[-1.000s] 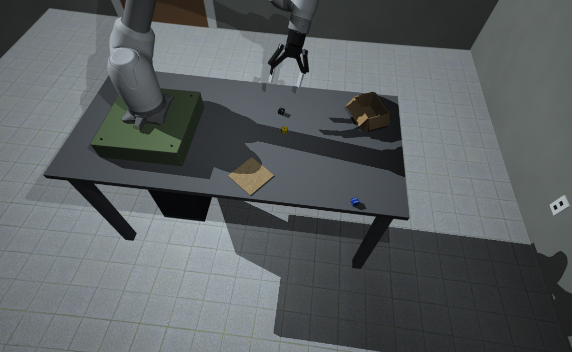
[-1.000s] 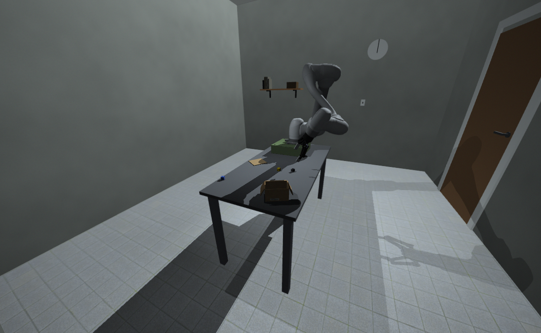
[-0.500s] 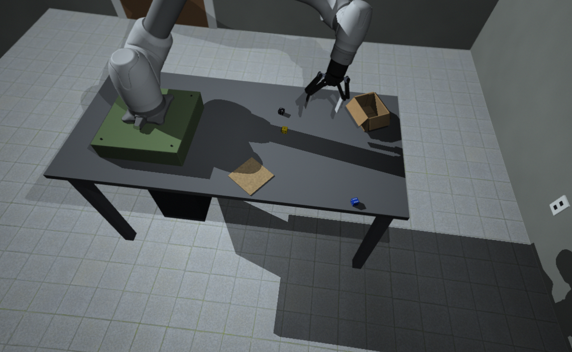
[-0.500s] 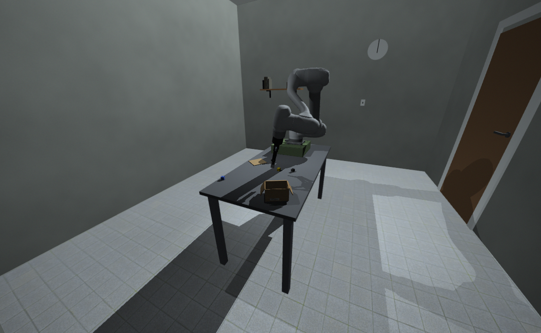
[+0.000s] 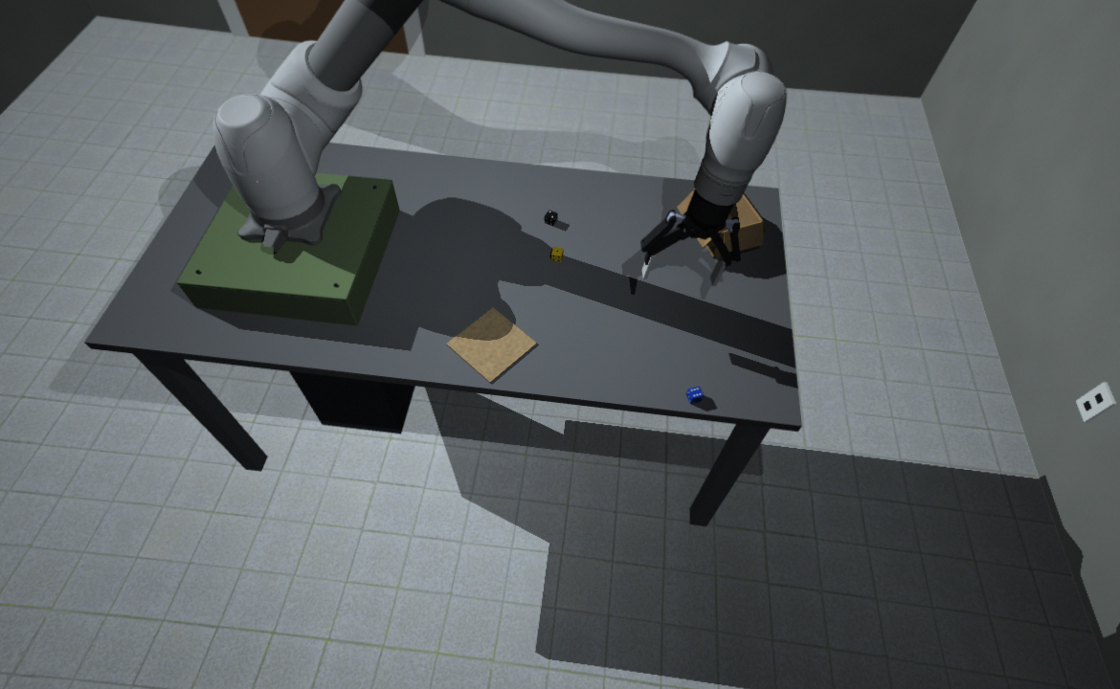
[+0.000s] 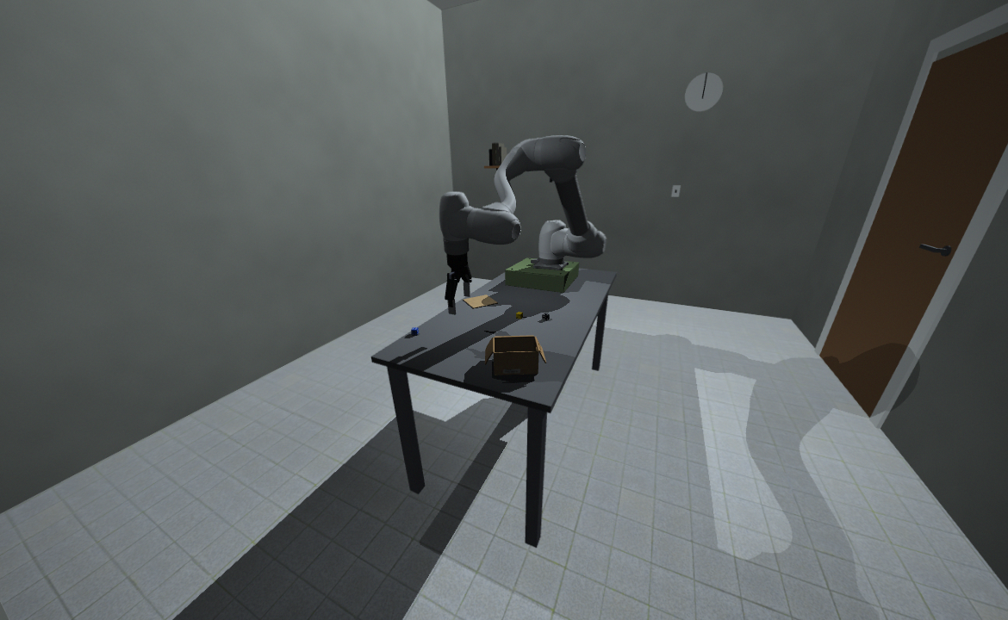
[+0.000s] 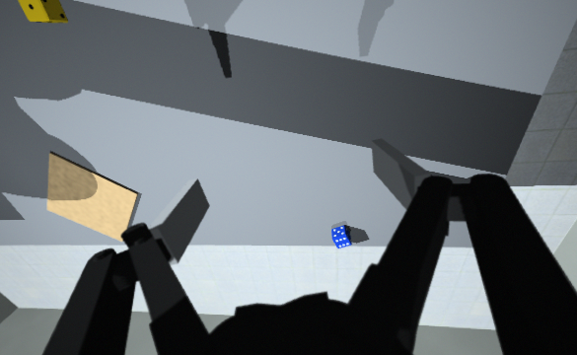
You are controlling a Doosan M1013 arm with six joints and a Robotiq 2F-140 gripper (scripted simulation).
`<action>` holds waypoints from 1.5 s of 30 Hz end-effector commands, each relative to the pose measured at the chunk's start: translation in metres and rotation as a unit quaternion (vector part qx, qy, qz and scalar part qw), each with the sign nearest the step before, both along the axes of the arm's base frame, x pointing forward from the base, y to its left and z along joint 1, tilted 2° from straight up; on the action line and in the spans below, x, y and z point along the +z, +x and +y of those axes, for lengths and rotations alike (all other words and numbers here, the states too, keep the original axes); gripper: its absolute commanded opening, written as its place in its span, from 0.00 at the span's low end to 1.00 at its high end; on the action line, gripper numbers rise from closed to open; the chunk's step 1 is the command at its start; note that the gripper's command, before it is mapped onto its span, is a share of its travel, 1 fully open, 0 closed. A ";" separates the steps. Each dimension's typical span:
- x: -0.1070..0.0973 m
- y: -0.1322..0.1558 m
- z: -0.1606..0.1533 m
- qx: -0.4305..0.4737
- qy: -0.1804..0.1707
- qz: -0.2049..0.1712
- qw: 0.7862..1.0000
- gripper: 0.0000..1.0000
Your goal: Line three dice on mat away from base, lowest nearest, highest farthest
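Blue die (image 5: 694,394) (image 6: 414,331) (image 7: 340,236) observed near the table's long edge, off the mat (image 5: 492,344) (image 6: 480,301) (image 7: 91,197). Gripper (image 5: 683,267) (image 6: 459,299) (image 7: 285,175) fully spread, nothing held, stands above the table, farther from that edge; reaching the die would presumably require travel edgeward and down.

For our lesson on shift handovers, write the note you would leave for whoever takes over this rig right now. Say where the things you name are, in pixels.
Gripper (image 5: 683,267) (image 6: 459,300) (image 7: 285,175): open, holding nothing, raised above the table (image 5: 598,329) (image 6: 445,330) (image 7: 268,173).
Black die (image 5: 551,217) (image 6: 545,317) and yellow die (image 5: 556,254) (image 6: 519,314) (image 7: 46,12): mid-table, off the mat.
Blue die (image 5: 694,394) (image 6: 414,331) (image 7: 340,237): near the table's long edge, beyond the mat (image 5: 492,346) (image 6: 479,302) (image 7: 106,203) from the base.
Done: no die placed.
Left: all three onto the mat, lined up low to high outward, numbers kept, then move clear.
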State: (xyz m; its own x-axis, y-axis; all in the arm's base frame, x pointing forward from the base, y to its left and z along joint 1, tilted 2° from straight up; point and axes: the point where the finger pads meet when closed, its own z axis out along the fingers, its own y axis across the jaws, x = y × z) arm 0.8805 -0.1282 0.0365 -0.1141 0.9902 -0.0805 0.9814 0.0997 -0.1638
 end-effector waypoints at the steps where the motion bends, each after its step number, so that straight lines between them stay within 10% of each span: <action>1: 0.001 0.021 -0.041 -0.016 0.012 -0.015 1.000 1.00; 13: 0.006 0.056 -0.179 -0.063 0.037 -0.065 0.995 1.00; 31: 0.003 0.057 -0.183 -0.064 0.037 -0.066 0.995 1.00; 45: -0.065 0.055 -0.184 -0.064 0.037 -0.066 0.995 1.00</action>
State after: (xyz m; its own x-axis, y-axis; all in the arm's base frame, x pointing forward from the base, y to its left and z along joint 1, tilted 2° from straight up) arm 0.9349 -0.3117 -0.0226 0.0208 0.9997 -0.0123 0.9993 -0.0212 -0.0319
